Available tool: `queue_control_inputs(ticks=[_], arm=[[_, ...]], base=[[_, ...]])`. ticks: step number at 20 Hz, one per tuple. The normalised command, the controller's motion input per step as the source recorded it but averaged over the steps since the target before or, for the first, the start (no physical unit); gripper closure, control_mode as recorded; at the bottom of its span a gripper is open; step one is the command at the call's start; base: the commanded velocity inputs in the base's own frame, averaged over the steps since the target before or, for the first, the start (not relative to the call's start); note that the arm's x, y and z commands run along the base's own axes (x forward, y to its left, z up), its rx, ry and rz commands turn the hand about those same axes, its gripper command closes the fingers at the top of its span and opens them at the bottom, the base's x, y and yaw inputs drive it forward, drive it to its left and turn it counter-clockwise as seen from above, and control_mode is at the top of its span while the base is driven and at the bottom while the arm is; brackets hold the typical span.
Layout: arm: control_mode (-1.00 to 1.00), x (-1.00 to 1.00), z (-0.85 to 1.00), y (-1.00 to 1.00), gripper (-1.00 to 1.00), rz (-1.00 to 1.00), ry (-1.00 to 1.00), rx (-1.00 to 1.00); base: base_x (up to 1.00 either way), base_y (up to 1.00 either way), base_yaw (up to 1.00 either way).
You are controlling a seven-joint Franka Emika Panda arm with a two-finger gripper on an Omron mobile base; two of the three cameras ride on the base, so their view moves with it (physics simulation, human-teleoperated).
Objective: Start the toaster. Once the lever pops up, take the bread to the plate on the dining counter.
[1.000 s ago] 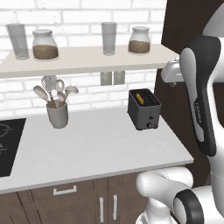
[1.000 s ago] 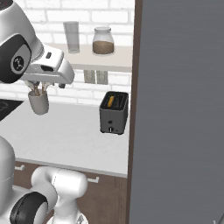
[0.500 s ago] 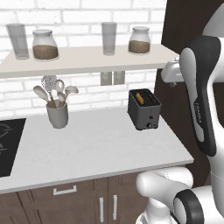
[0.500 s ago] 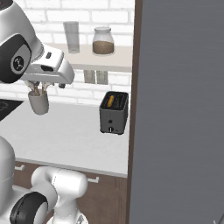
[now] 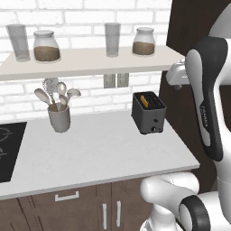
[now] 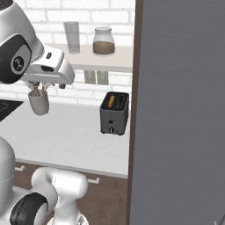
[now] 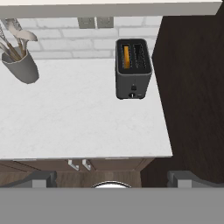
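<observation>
The dark grey toaster (image 5: pixel 149 113) (image 6: pixel 115 113) (image 7: pixel 133 70) stands on the white worktop by the brick wall, close to a dark tall panel. The bread (image 5: pixel 143 99) (image 6: pixel 111 101) (image 7: pixel 126 57) sits sunk in its left slot, with just the golden top edge showing. My gripper (image 7: pixel 111 179) is held high above the worktop's front edge, well short of the toaster and looking down at it. It is open, fingertips (image 7: pixel 43 178) far apart with nothing between them. The plate and the dining counter are out of view.
A grey utensil cup (image 5: pixel 59 118) (image 7: pixel 22 68) stands left of the toaster. Above the worktop, a shelf (image 5: pixel 90 63) carries two jars and two glasses. A dark tall panel (image 6: pixel 180 110) (image 7: pixel 192 87) walls off the right side. A black cooktop (image 5: pixel 9 149) lies far left.
</observation>
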Motion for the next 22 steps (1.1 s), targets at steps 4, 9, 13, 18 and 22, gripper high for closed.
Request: queue_control_inputs(ticks=[4, 9, 13, 18, 22], arm=[[-1.00, 0.00, 0.00, 0.00, -1.00, 0.00, 0.00, 0.00], [-1.00, 0.00, 0.00, 0.00, -1.00, 0.00, 0.00, 0.00], [-1.00, 0.00, 0.00, 0.00, -1.00, 0.00, 0.00, 0.00], [-1.00, 0.00, 0.00, 0.00, -1.00, 0.00, 0.00, 0.00], [-1.00, 0.00, 0.00, 0.00, -1.00, 0.00, 0.00, 0.00]], base=[[0.00, 0.00, 0.00], [0.00, 0.00, 0.00], [0.00, 0.00, 0.00], [0.00, 0.00, 0.00], [0.00, 0.00, 0.00]])
